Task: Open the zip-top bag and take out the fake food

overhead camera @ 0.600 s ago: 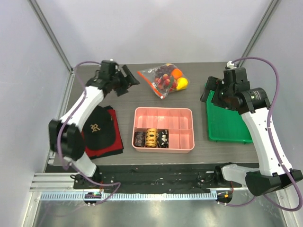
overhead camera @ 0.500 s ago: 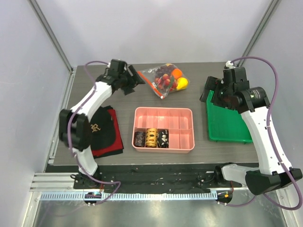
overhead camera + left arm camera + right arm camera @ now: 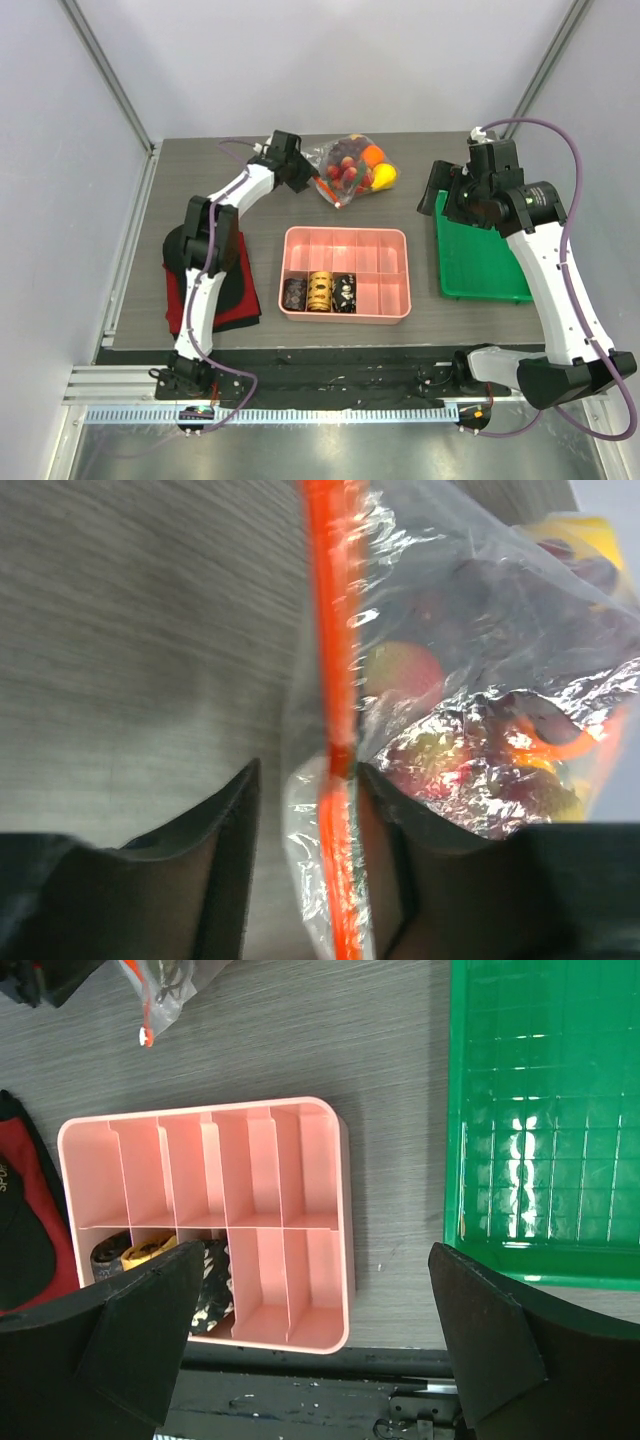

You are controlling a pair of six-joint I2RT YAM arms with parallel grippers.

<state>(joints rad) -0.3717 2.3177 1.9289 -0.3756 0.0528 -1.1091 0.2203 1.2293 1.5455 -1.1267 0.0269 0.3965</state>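
Red-orange plastic marks the zip strip point(image 3: 335, 630) of the zip-top bag point(image 3: 350, 165), which lies at the middle of the table's point(image 3: 190, 185) far edge with the fake food point(image 3: 372, 168) inside it. The left gripper point(image 3: 300, 176) sits low at the bag's left end. Its claw is half narrowed, with one finger on either side of the strip. The left wrist view shows a sliver of bare table between the left finger and the plastic, so nothing is pinched. The right gripper point(image 3: 316, 1250) hangs above the table, claw spread wide and holding nothing, over the gap between the two trays.

A pink tray point(image 3: 345, 231) sits toward the middle of the near edge, between the bag and the arm bases. Three dark and gold patterned cylinders point(image 3: 319, 292) stand side by side in its near-left compartments. A green tray point(image 3: 480, 260) lies along the right edge. By the left edge a black cap point(image 3: 22, 1255) rests on a red cloth point(image 3: 248, 300), and the left arm point(image 3: 205, 235) crosses over both, covering most of the cap from overhead.

Through the crinkled, glaring plastic only a yellow piece point(image 3: 384, 177) and an orange piece point(image 3: 373, 154) at the bag's right end read clearly. The red pieces and dark grapes blur together. The left wrist view cuts the bag off at its top and right, and the fingers hide its near end. The right wrist view catches only one corner of the bag at its top edge.
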